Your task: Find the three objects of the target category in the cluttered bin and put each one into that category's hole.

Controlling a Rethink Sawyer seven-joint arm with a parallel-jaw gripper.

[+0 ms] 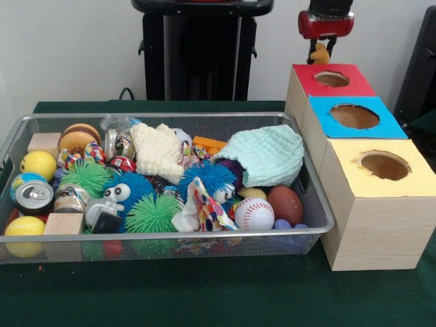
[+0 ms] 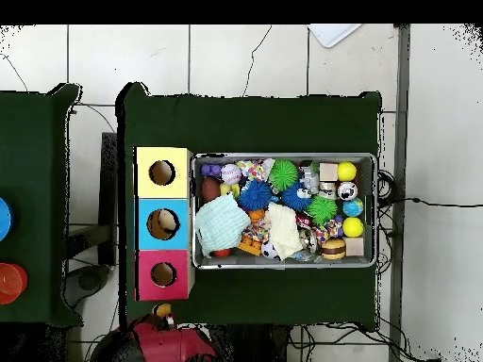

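My gripper (image 1: 321,49) hangs at the top right, just behind the far edge of the red-topped box. It is shut on a small tan-orange soft toy (image 1: 319,54), which looks like the teddy bear. In the overhead view the gripper (image 2: 164,313) and toy (image 2: 163,308) sit just below the red box, short of its round hole (image 1: 332,79) (image 2: 163,274). The silver wire-mesh bin (image 1: 170,116) (image 2: 283,156) is full of clutter. A pale yellow thing (image 1: 252,193) lies half hidden by the brown football; I cannot tell whether it is a toy figure.
The blue-topped hole (image 1: 354,116) and the yellow-topped hole (image 1: 385,165) lie in line with the red one. The bin holds a mint cloth (image 1: 266,153), a white baseball (image 1: 254,213), blue and green spiky balls (image 1: 153,212), cans, wooden blocks and yellow balls.
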